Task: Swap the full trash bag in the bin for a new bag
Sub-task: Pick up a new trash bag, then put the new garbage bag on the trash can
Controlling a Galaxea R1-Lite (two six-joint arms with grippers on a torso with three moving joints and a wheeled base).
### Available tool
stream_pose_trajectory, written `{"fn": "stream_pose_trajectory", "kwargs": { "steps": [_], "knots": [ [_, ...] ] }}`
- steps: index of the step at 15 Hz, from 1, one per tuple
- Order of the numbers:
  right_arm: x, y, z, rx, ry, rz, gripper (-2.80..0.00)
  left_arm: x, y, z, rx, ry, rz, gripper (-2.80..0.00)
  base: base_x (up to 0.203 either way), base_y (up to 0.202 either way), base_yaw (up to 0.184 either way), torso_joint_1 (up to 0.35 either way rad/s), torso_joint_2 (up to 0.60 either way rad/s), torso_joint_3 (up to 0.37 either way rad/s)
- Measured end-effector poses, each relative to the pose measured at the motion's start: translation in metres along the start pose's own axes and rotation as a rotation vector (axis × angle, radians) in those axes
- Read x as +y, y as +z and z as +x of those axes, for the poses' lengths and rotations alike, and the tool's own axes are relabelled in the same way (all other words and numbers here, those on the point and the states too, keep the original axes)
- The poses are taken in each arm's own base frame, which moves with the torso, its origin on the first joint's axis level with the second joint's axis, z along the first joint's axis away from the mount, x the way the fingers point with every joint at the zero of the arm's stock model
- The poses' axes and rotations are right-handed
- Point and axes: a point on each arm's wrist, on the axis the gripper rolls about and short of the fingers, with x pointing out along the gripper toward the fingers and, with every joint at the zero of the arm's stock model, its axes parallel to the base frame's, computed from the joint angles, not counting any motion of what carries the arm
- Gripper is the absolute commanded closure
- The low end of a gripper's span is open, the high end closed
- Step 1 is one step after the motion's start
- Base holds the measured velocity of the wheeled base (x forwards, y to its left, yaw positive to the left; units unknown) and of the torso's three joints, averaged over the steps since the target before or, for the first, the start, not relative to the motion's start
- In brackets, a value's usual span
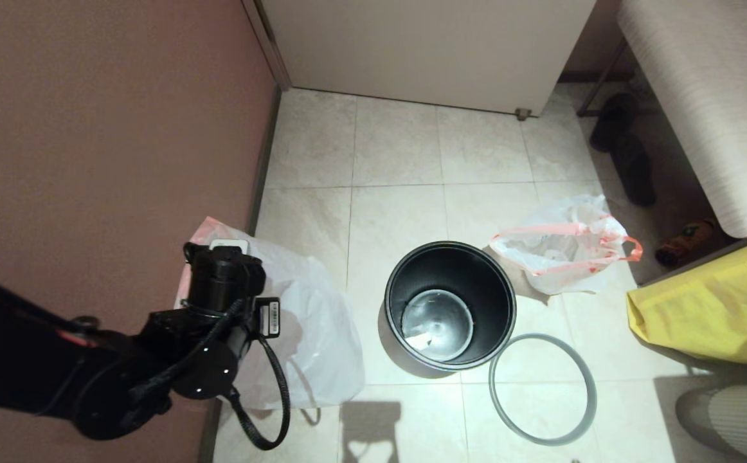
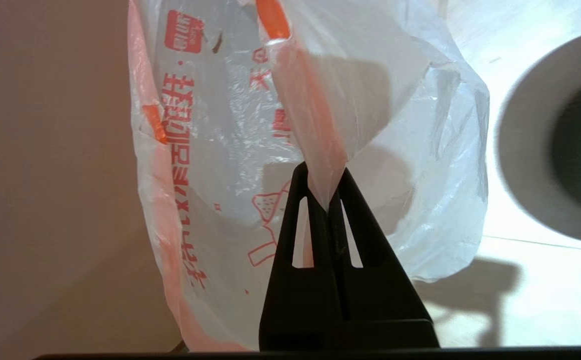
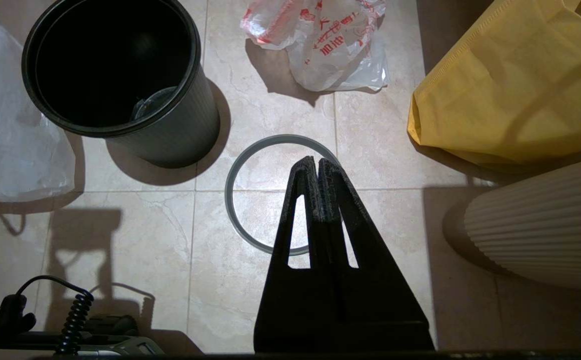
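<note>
My left gripper (image 2: 326,185) is shut on the pink-red rim band of the new bag (image 2: 220,150), holding it up beside the brown wall. Its film (image 1: 322,321) hangs red-lettered and puffed, left of the bin (image 1: 476,276). The black bin stands bagless, with a scrap of white at its bottom. Its grey hoop (image 1: 491,386) lies flat on the tiles at the bin's near right. The full trash bag (image 1: 563,247) lies on the floor beyond the bin's right side, pale shapes showing through it. My right gripper (image 3: 317,162) is shut and empty, above the hoop (image 3: 228,192).
A yellow fabric bag (image 1: 714,308) stands at the right, with a ribbed cream object (image 3: 545,225) nearer me. Dark shoes (image 1: 630,167) lie under a pale bench (image 1: 701,96) at the back right. The brown wall (image 1: 90,128) runs close along the left.
</note>
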Motion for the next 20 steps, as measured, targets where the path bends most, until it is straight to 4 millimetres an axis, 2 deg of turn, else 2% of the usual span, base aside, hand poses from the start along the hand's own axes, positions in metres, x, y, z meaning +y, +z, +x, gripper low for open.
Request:
{"fn": "stream_pose_trajectory", "kwargs": {
  "steps": [3,5,8,11,14,17,20],
  "knots": [
    [0.0,0.0,0.0,0.0,0.0,0.0,0.0,0.027,0.033,-0.071,-0.064,-0.108,-0.042,0.0,0.0,0.0,0.0,0.0,0.0,0.0],
    [0.0,0.0,0.0,0.0,0.0,0.0,0.0,0.052,0.052,-0.116,-0.075,-0.187,-0.093,0.0,0.0,0.0,0.0,0.0,0.0,0.0],
    [0.0,0.0,0.0,0.0,0.0,0.0,0.0,0.094,0.061,-0.165,-0.039,-0.34,-0.127,0.0,0.0,0.0,0.0,0.0,0.0,0.0],
    [0.0,0.0,0.0,0.0,-0.002,0.0,0.0,0.124,0.072,-0.196,-0.074,-0.467,-0.161,0.0,0.0,0.0,0.0,0.0,0.0,0.0],
    [0.0,0.0,0.0,0.0,0.0,0.0,0.0,0.144,0.092,-0.219,-0.148,-0.58,-0.227,0.0,0.0,0.0,0.0,0.0,0.0,0.0],
    [0.0,0.0,0.0,0.0,0.001,0.0,0.0,0.151,0.104,-0.234,-0.162,-0.69,-0.256,0.0,0.0,0.0,0.0,0.0,0.0,0.0],
    [0.0,0.0,0.0,-0.001,-0.001,0.0,0.0,0.144,0.119,-0.241,-0.117,-0.821,-0.307,0.0,0.0,0.0,0.0,0.0,0.0,0.0]
  ]
}}
